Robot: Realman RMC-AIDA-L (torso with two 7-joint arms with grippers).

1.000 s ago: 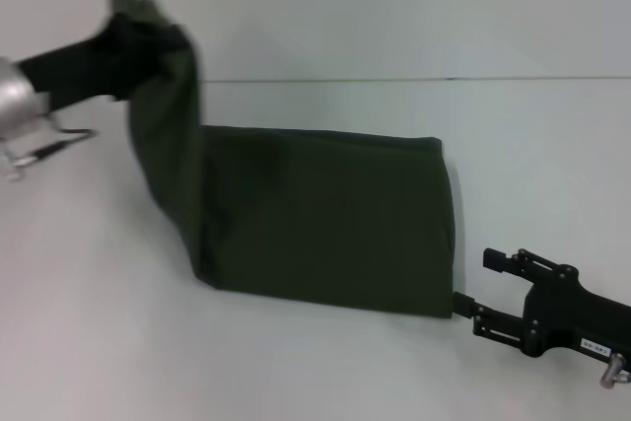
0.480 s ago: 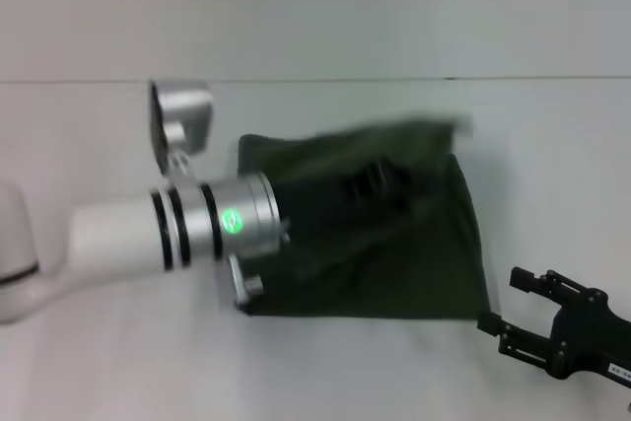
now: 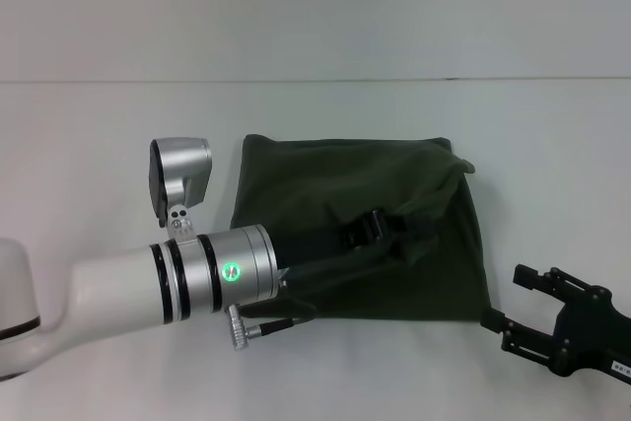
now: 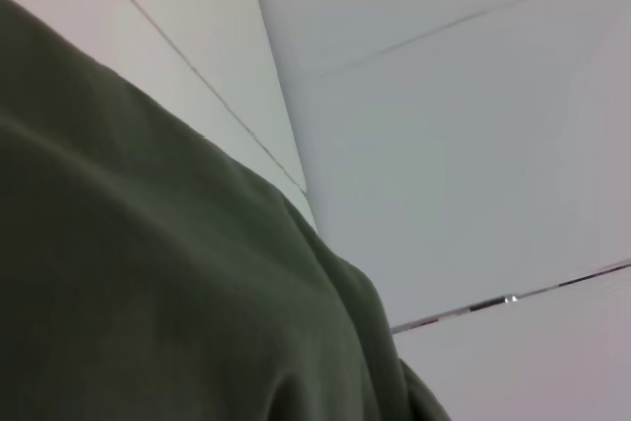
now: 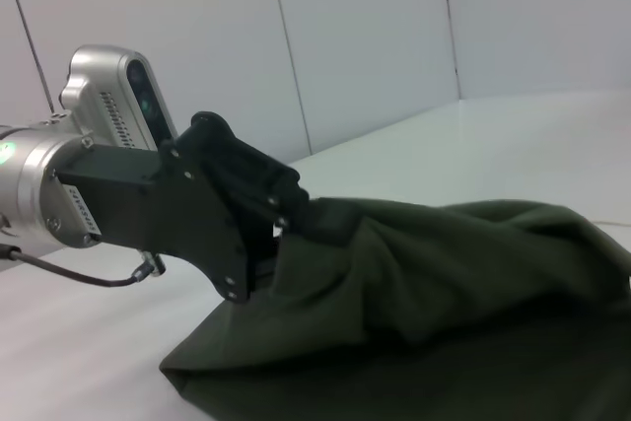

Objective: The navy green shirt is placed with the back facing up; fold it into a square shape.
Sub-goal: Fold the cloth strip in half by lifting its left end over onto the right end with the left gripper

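Left gripper pinching navy green shirt mid-fold at desk centre; right gripper idling wide near desk's front-right edge.

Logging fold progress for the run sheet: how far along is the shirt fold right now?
Done so far: the navy green shirt lies doubled into a roughly square bundle on the white table. In hand: the left gripper sits low over the top layer, with cloth bunched at its fingers, so that layer is rumpled. Left: release, withdraw and flatten. The right gripper waits open just off the shirt's near right corner.
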